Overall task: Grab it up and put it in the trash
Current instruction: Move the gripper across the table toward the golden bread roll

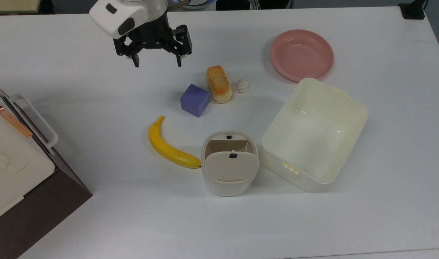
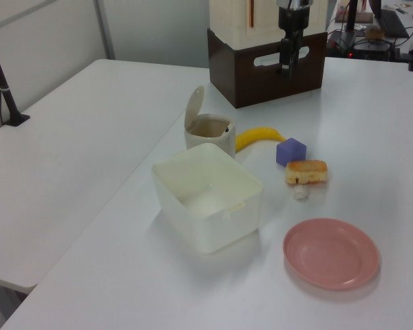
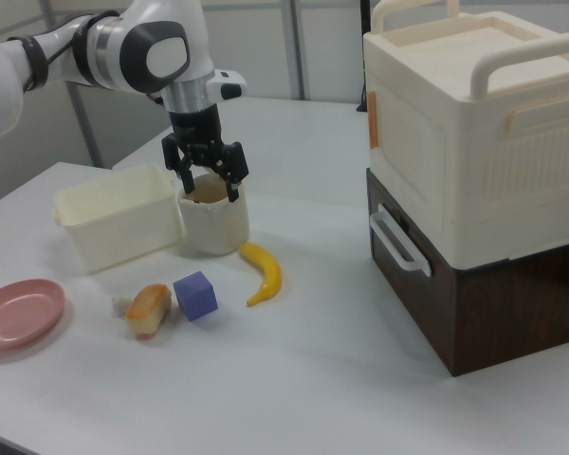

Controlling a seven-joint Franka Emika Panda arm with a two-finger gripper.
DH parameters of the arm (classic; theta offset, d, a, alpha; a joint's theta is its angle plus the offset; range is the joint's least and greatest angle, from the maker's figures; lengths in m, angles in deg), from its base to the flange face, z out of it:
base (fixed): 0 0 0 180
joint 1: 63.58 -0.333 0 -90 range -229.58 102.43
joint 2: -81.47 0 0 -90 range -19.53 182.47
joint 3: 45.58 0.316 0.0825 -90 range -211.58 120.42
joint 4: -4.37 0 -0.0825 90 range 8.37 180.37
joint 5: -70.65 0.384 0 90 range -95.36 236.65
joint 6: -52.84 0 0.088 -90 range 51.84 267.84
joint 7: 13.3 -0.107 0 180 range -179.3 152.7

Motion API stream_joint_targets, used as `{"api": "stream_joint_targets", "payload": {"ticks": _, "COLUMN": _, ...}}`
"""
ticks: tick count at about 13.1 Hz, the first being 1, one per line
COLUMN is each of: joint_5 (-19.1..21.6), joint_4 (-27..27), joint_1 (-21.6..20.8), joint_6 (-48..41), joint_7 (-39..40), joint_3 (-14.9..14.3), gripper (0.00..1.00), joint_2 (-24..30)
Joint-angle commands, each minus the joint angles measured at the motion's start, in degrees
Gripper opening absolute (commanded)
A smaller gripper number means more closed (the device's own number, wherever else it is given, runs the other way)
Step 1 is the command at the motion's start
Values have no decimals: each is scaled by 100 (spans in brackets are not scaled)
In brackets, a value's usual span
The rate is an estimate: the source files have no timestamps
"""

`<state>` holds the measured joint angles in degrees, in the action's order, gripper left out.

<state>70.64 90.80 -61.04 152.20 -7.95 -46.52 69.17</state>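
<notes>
Looking at the top view, I see my gripper (image 1: 156, 64) hanging above the table (image 1: 79, 90) with jaws spread wide and nothing between them; the white paper wad (image 1: 242, 86) lies well apart from it, just beside the bread roll (image 1: 218, 83) on the top view's right. I judge the wad is very light and soft, so it will crush a little and not slip; I would pinch it across the middle, away from the roll. The trash bin (image 1: 229, 163) has its flap lid open.
</notes>
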Motion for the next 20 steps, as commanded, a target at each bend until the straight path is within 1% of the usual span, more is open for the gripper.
{"api": "stream_joint_targets", "payload": {"ticks": 1, "joint_5": 0, "joint_4": 120, "joint_1": -34, "joint_6": -58, "joint_7": -69, "joint_3": -21, "gripper": 100, "joint_2": 140}}
{"api": "stream_joint_targets", "payload": {"ticks": 3, "joint_5": 9, "joint_4": 120, "joint_1": -25, "joint_6": -39, "joint_7": -60, "joint_3": -21, "gripper": 100, "joint_2": 131}}
{"api": "stream_joint_targets", "payload": {"ticks": 5, "joint_5": 27, "joint_4": 120, "joint_1": -25, "joint_6": -39, "joint_7": -60, "joint_3": -21, "gripper": 94, "joint_2": 123}}
{"api": "stream_joint_targets", "payload": {"ticks": 6, "joint_5": 53, "joint_4": 120, "joint_1": -25, "joint_6": -39, "joint_7": -51, "joint_3": -21, "gripper": 87, "joint_2": 122}}
{"api": "stream_joint_targets", "payload": {"ticks": 10, "joint_5": 88, "joint_4": 120, "joint_1": -25, "joint_6": -31, "joint_7": -34, "joint_3": -21, "gripper": 70, "joint_2": 105}}
{"api": "stream_joint_targets", "payload": {"ticks": 12, "joint_5": 79, "joint_4": 146, "joint_1": -34, "joint_6": -31, "joint_7": 62, "joint_3": -21, "gripper": 70, "joint_2": 96}}
{"api": "stream_joint_targets", "payload": {"ticks": 14, "joint_5": 79, "joint_4": 295, "joint_1": -78, "joint_6": -118, "joint_7": 466, "joint_3": 14, "gripper": 70, "joint_2": 113}}
{"api": "stream_joint_targets", "payload": {"ticks": 18, "joint_5": 71, "joint_4": 550, "joint_1": -122, "joint_6": -136, "joint_7": 555, "joint_3": 59, "gripper": 70, "joint_2": 131}}
{"api": "stream_joint_targets", "payload": {"ticks": 20, "joint_5": 44, "joint_4": 761, "joint_1": -349, "joint_6": -407, "joint_7": 835, "joint_3": 59, "gripper": 70, "joint_2": 140}}
